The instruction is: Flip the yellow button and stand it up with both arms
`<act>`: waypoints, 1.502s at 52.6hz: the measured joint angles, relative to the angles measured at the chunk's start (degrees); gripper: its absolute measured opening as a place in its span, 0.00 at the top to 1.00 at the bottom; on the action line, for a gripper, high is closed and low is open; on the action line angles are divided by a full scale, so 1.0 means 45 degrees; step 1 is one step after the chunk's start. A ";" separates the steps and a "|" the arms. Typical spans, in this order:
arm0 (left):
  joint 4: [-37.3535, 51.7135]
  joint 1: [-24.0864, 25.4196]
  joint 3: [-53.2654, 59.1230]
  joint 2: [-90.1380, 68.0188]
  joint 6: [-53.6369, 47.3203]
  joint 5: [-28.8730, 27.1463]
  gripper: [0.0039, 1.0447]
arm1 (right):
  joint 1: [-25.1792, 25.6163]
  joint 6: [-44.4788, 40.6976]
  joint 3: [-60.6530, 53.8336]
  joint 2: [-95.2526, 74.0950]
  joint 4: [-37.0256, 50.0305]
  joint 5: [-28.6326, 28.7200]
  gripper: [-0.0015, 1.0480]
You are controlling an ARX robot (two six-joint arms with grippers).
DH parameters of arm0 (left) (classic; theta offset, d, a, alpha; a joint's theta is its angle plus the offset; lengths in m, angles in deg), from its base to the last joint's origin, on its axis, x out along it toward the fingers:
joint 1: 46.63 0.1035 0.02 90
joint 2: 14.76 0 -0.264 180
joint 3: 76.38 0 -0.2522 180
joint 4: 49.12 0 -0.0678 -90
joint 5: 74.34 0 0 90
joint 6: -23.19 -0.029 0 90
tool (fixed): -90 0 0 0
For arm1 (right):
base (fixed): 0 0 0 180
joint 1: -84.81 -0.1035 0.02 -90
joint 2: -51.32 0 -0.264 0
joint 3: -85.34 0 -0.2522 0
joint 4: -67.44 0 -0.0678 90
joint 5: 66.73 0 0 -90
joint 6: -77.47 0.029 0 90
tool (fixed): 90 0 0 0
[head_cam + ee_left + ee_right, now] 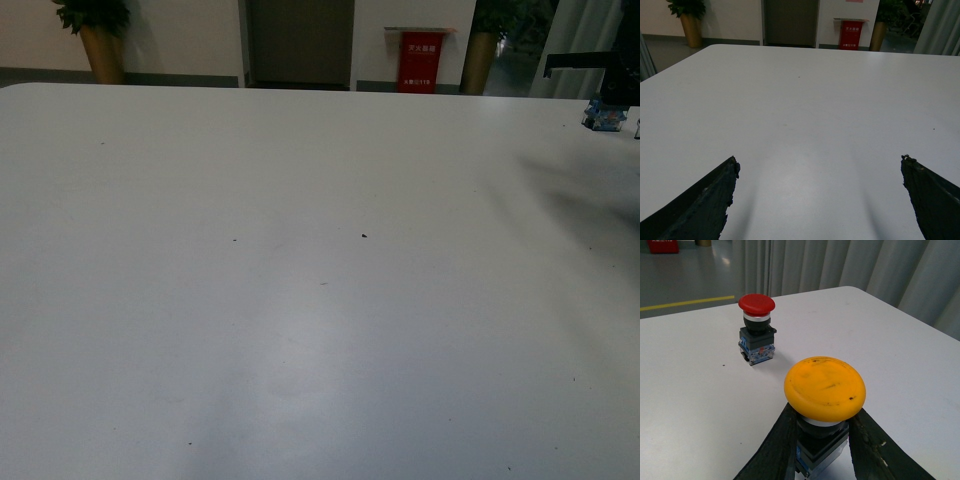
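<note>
Spanning every view, the white counter [300, 300] carries the buttons; the red sign's [419, 60] writing reads 灭火器箱, with 火警119 below. Only the right wrist view shows the right end effector [822, 445] clamped around the upright yellow button [825, 388], near a red-capped switch [756, 327]. The left end effector [820, 200] hangs apart.

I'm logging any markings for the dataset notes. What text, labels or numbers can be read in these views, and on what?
Red stand by the far wall: white lettering, reading 灭火器箱, with 火警119 below.
Yellow button: no readable marking on the cap; only dark scuffs.
Red button: no readable marking.
Contact blocks under both buttons: any print is too small to read.
Table: no text.
</note>
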 joint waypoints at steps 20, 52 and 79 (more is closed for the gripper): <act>0.0000 0.0000 0.0000 0.0000 0.0000 0.0005 0.06 | 0.0296 0.0015 0.0019 -0.0486 0.0228 -0.0019 0.79; 0.0000 0.0000 0.0000 0.0000 0.0000 0.0005 0.06 | 0.1030 0.0214 0.0029 -0.0957 0.0437 -0.0024 0.79; 0.0000 0.0000 0.0000 0.0000 0.0000 0.0005 0.06 | 0.1069 0.0019 0.0034 -0.1122 0.0942 0.0015 0.61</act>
